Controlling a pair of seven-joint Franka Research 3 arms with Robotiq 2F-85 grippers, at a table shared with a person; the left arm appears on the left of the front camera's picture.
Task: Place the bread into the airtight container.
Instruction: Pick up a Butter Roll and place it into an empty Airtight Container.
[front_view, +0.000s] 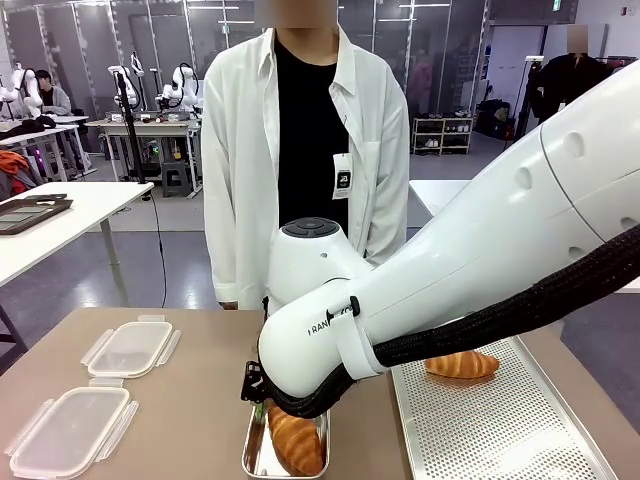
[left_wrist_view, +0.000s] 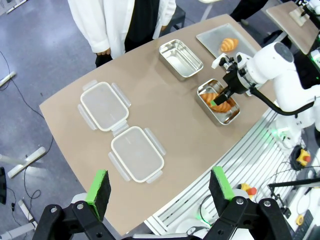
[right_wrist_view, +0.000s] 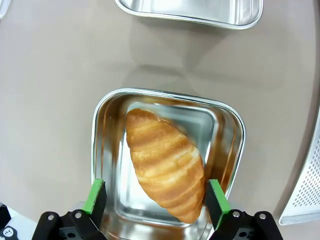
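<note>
The right tool (right_wrist_view: 156, 195) is released, its green pads spread to either side of the croissant (right_wrist_view: 165, 170), which lies diagonally inside the steel container (right_wrist_view: 231, 150) nearest the robot's edge of the desk (right_wrist_view: 50, 100). One end of the croissant is seen close against the container's near wall, and it cannot be told whether it rests on the floor or rides up that wall. If the tool is withdrawn at a slant rather than straight up, a pad may be caught on the crust or on the rim, and the bread may be tipped out or the light container dragged across the desk. If that end does ride high, a lid (left_wrist_view: 136, 152) may be prevented from seating, so airtight closure may be lost. A second croissant (front_view: 462, 364) is left on the perforated tray (front_view: 500, 430), and a second container (left_wrist_view: 181, 58) stands empty beside the filled one; a hasty reach toward either may knock the filled container. The left tool (left_wrist_view: 159, 192) is held released, high above the desk.
</note>
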